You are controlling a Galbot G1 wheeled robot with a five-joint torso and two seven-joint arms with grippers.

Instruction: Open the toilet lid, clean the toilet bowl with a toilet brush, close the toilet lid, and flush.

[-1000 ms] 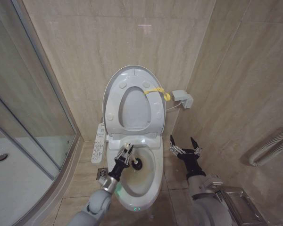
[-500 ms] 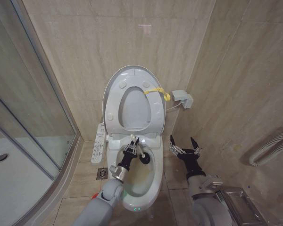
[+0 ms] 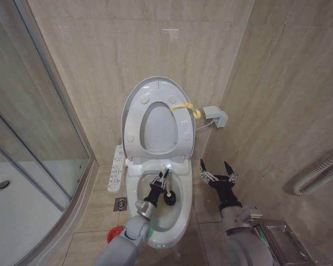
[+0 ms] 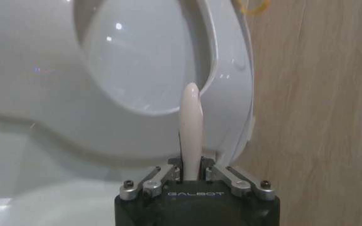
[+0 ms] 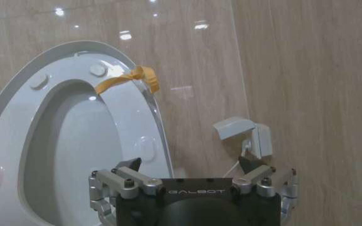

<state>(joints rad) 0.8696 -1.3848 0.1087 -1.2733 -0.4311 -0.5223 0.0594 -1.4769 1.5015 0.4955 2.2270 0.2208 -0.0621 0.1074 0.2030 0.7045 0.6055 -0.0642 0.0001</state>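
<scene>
toilet brush (image 4: pixel 190 127) head hidden behind left gripper (image 4: pixel 193 175), toilet lid (image 5: pixel 74 141) cut off by frame edge

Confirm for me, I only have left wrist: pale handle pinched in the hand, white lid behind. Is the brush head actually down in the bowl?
Observer: Yes. In the head view the dark brush head sits inside the bowl, near the back right, with the left hand above it.
Operator: Lid fully up?
Observer: Lid and seat ring both stand raised against the wall; a yellow loop hangs at the right edge.
Operator: Right arm?
Observer: Right hand hangs open beside the bowl, on its right, holding nothing.
Operator: Where's the holder?
Observer: A red cup shows on the floor left of the bowl, partly behind the left arm.
</scene>
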